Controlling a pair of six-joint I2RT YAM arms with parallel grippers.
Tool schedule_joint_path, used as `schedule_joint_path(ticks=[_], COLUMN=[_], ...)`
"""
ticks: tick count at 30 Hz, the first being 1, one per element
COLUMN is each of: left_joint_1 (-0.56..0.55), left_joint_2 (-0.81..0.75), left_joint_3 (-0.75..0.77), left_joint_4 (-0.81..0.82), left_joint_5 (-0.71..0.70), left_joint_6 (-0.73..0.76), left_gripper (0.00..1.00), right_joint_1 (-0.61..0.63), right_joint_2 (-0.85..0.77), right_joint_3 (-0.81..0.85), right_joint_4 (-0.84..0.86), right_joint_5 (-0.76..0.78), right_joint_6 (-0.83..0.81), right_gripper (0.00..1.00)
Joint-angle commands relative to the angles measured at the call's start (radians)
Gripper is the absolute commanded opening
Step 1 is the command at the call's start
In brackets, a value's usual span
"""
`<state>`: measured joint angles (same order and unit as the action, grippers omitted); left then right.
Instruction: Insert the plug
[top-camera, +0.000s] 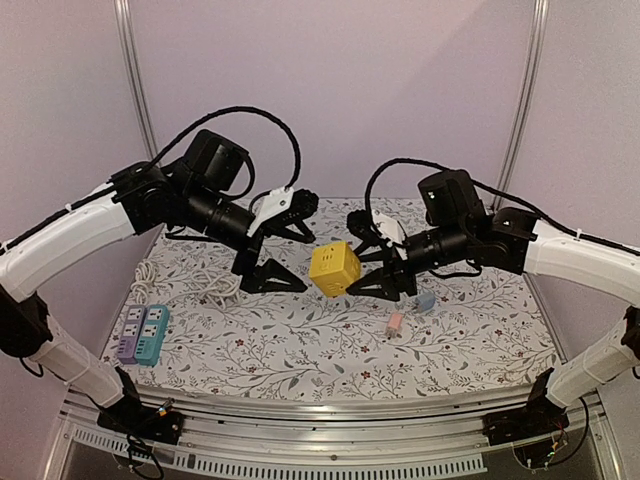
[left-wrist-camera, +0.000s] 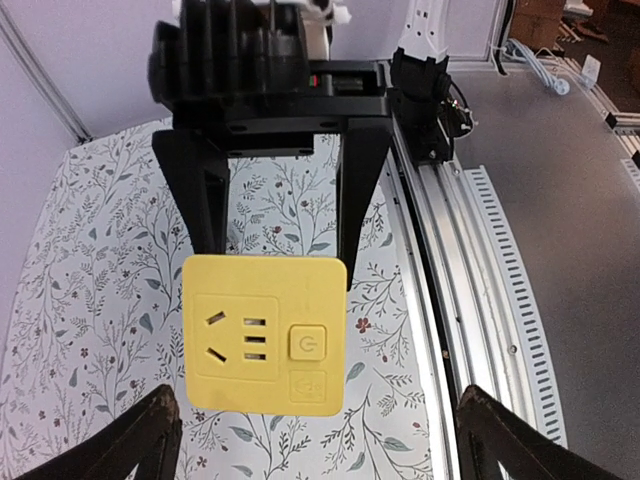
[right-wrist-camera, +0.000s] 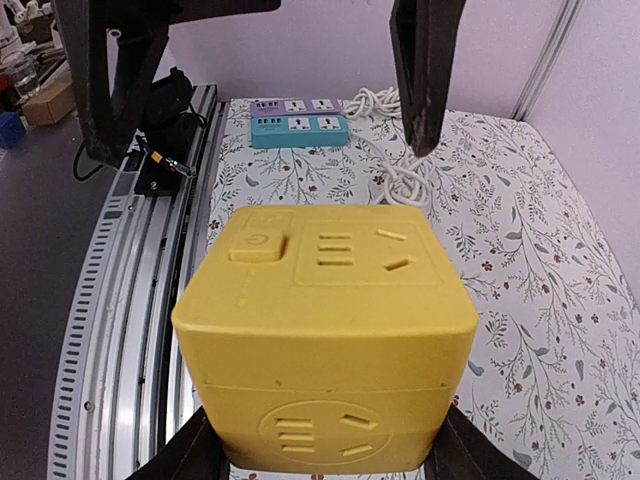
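Note:
A yellow cube socket (top-camera: 334, 268) is held between the fingers of my right gripper (top-camera: 358, 262), high above the floral cloth. In the right wrist view the cube (right-wrist-camera: 325, 330) fills the frame, with the right gripper (right-wrist-camera: 325, 462) shut on its lower sides. My left gripper (top-camera: 308, 262) is open and empty, its fingers spread either side of the cube's left face without touching it. In the left wrist view the cube (left-wrist-camera: 265, 330) shows a socket face and a power button. A coiled white cable (top-camera: 190, 285) lies at the left; I cannot make out its plug.
A purple power strip (top-camera: 130, 333) and a teal one (top-camera: 152, 335) lie side by side at the front left. A small pink piece (top-camera: 395, 323) and a small blue piece (top-camera: 425, 300) lie on the cloth under the right arm. A metal rail (top-camera: 330, 440) runs along the near edge.

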<state>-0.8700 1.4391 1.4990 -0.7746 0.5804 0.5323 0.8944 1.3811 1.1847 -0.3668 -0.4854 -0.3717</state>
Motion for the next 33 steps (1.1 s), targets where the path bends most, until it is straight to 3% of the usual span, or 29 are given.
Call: schedule_joint_path(ticks=[1, 25, 33], left_joint_1=[-0.017, -0.058, -0.091], left_joint_2=[0.026, 0.114, 0.131], left_joint_3=[0.022, 0.072, 0.081], left_joint_4=[-0.053, 0.018, 0.02], left_joint_5=[-0.055, -0.149, -0.171], left_joint_6=[0.032, -0.006, -0.003], left_gripper=[0.95, 0.92, 0.83], right_joint_1=[0.007, 0.007, 0.007], right_joint_2=[0.036, 0.061, 0.059], right_joint_3=[0.056, 0.064, 0.064], right_joint_4=[-0.015, -0.031, -0.035], right_joint_5=[0.002, -0.059, -0.064], right_joint_6=[-0.071, -0.073, -0.066], right_gripper=[0.37, 0.38, 0.38])
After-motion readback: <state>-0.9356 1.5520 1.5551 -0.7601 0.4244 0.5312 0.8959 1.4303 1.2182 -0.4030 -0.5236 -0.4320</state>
